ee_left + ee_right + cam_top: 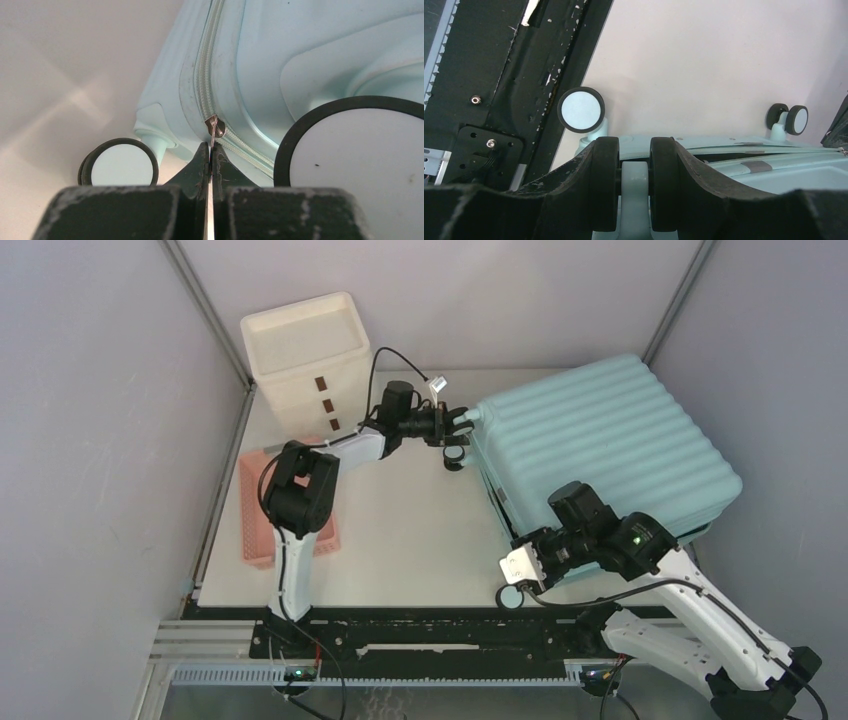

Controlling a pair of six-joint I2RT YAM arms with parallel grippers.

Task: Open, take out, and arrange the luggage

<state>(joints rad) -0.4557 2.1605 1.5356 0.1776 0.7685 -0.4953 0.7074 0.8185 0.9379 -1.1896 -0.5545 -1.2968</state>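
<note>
You have a white bench (400, 530) carrying three things: pale blue luggage (610, 440) lying flat at right, white drawer box (310, 360) far-left corner, pink basket (255, 525) along left edge.

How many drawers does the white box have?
3, stacked down the front of the white box at the back left: top drawer, middle drawer, bottom drawer. More may sit hidden below.

Bare middle strip, crowded sides
The luggage (610, 440) fills the table's (420, 530) right half; a white drawer box (300, 350) holds the far-left corner, a pink basket (255, 525) the left edge. The left arm (350, 448) slants across the bare strip between.
</note>
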